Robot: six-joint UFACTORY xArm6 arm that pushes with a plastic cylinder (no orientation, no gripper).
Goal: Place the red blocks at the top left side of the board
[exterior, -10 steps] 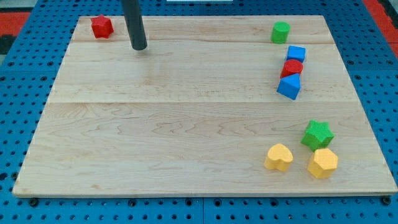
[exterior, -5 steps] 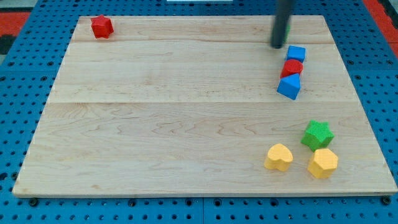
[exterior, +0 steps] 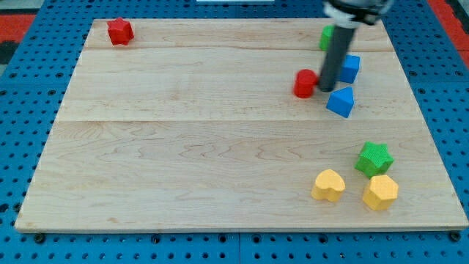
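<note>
One red block [exterior: 119,31] sits at the view's top left corner of the wooden board [exterior: 220,147]. A second red block [exterior: 305,83], rounded, lies right of centre near the top. My tip [exterior: 327,89] is just right of this red block, touching or nearly touching it, between it and two blue blocks. One blue block [exterior: 350,68] is up-right of the tip. The other blue block [exterior: 341,101] is just below-right of it.
A green block [exterior: 326,37] stands at the top right, partly hidden behind the rod. A green star [exterior: 374,158], a yellow heart [exterior: 328,185] and a yellow hexagonal block [exterior: 380,192] cluster at the bottom right.
My tip swept from the top left across to the top right, then came down between the blue blocks. The red block there has moved left, out from between them.
</note>
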